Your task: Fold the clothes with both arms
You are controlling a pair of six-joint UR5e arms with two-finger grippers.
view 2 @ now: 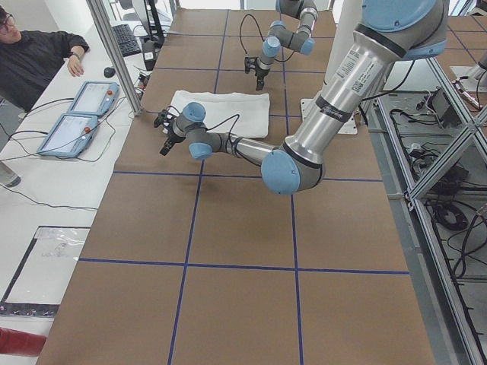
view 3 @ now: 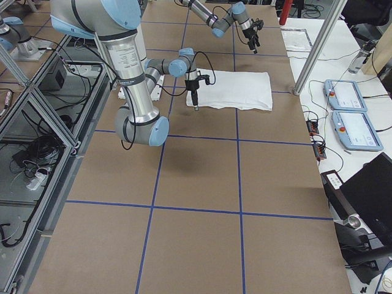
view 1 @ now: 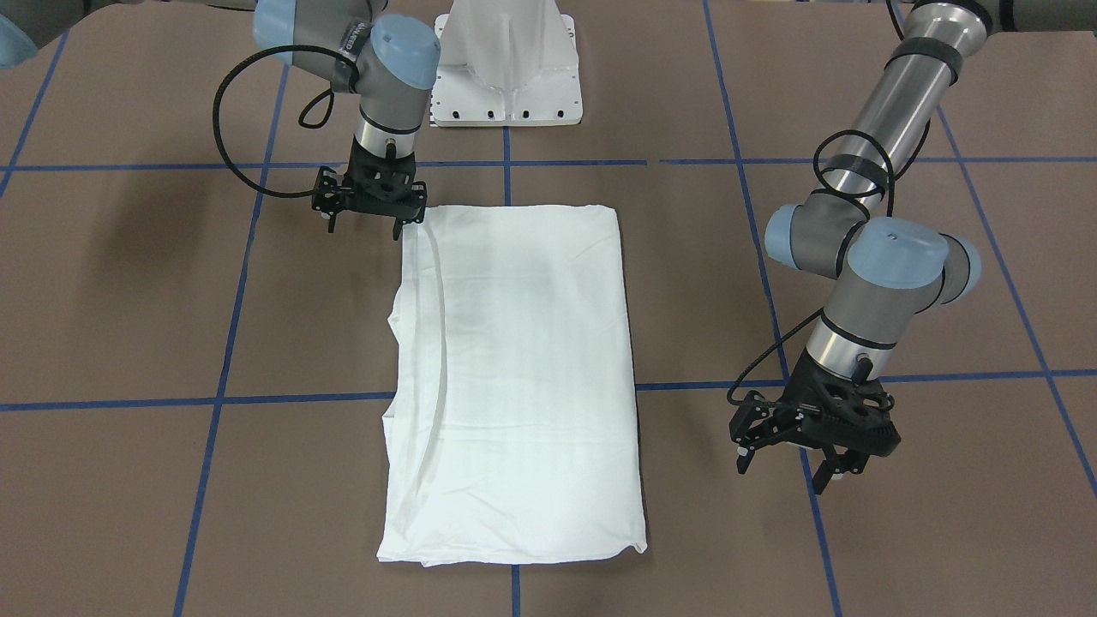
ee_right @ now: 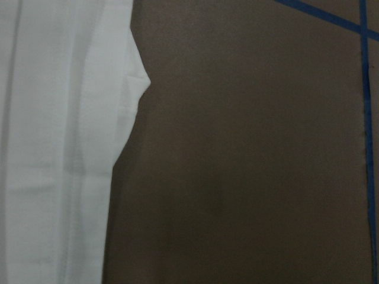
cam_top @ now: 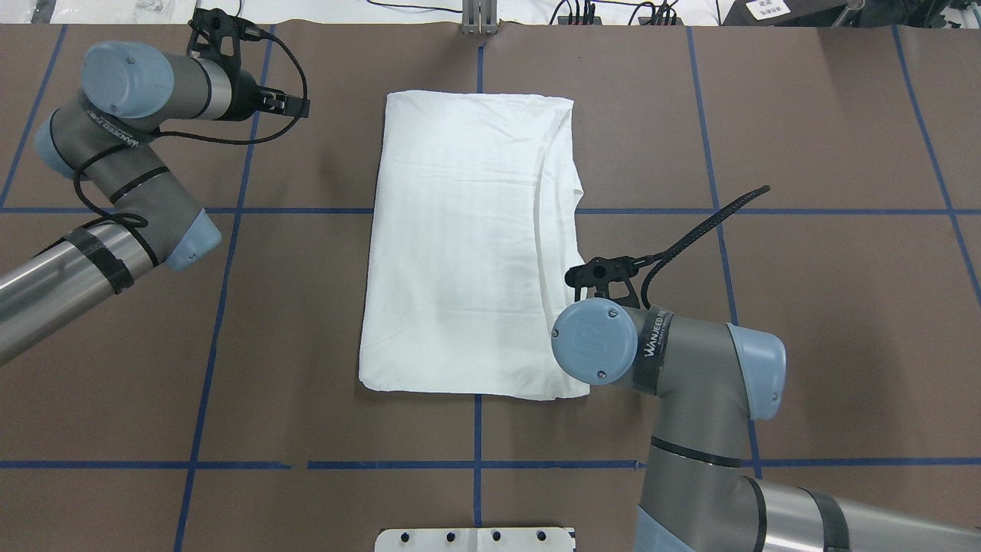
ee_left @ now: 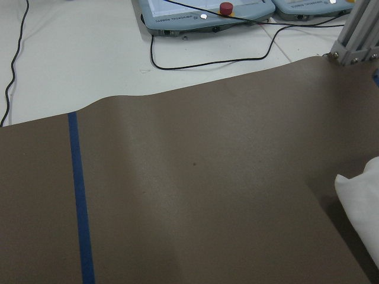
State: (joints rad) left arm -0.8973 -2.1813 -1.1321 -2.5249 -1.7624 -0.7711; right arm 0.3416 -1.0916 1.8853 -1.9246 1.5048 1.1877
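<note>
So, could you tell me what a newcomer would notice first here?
The white shirt, folded into a long rectangle, lies in the middle of the brown table. The right pincer hangs open beside a corner of it near the robot, while the left pincer hangs open well off its other side, holding nothing.

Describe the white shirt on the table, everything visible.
The white shirt lies flat on the brown table, folded into a long rectangle of lightly creased fabric. Layered edges run along the robot's right side. No print or collar shows. The right claw sits by its robot-side corner, contact unclear; the left claw stands apart.
</note>
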